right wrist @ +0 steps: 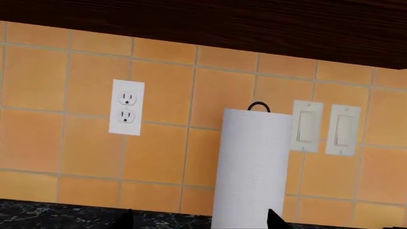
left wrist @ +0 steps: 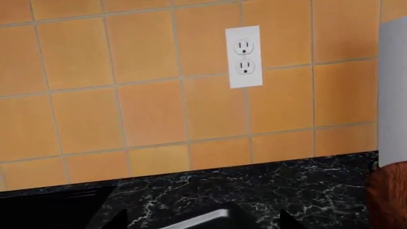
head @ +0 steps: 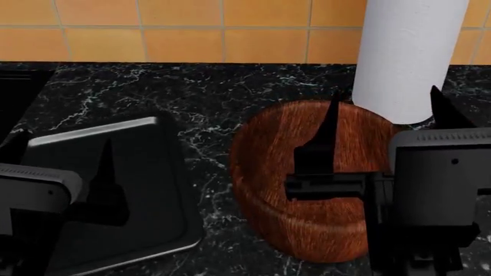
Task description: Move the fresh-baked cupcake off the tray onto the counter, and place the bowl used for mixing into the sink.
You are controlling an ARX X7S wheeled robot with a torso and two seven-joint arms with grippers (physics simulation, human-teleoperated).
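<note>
The reddish-brown wooden bowl (head: 284, 195) sits on the black veined counter (head: 207, 98), in front of the paper towel roll. My right gripper (head: 383, 123) hangs open above it, one finger over the bowl's hollow and the other past its far rim. The dark tray (head: 146, 172) with its shiny rim lies left of the bowl. My left gripper (head: 61, 158) is open above the tray. The cupcake shows in no view. In the left wrist view the tray's rim (left wrist: 210, 218) lies between the fingertips and the bowl's edge (left wrist: 389, 195) is at the side.
A white paper towel roll (head: 406, 52) stands just behind the bowl, upright on its holder (right wrist: 251, 167). The orange tiled wall carries an outlet (left wrist: 243, 57) and two switches (right wrist: 324, 126). A dark cabinet (right wrist: 254, 24) hangs overhead. A flat black surface (head: 15, 92) lies at far left.
</note>
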